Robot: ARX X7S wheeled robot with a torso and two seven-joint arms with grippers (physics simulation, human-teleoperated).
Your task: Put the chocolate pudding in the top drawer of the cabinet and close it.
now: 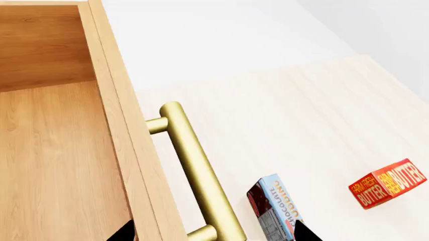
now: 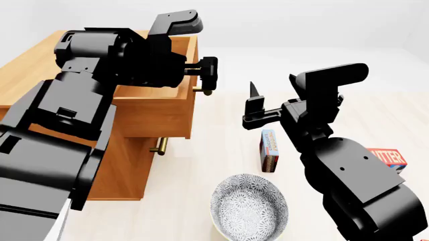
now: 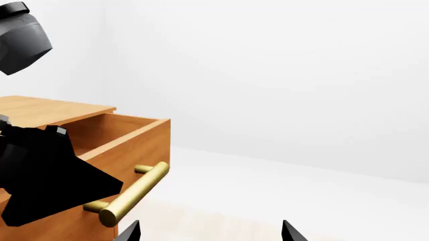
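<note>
Chocolate pudding (image 1: 276, 210), left wrist view: seen standing on the pale floor (image 1: 302, 125) just beside the brass handle (image 1: 198, 170) of the top drawer (image 1: 60, 150), which is pulled out and shows only bare wood inside; its lower end is cut off by the frame.
Handling: judged light, stiff and thin; best taken across its narrow edges.
Left gripper (image 1: 213, 236): only two dark tips are seen, apart, holding nothing.
Head view: the carton (image 2: 270, 149) is seen between the bowl (image 2: 249, 207) and the right gripper (image 2: 253, 106), not screened by that arm; a butter box (image 2: 390, 156) is half hidden.
Right wrist view: the pudding is not shown; the tips of the right gripper are spread, empty.
Cabinet (image 3: 40, 110): largely masked by the left arm.
</note>
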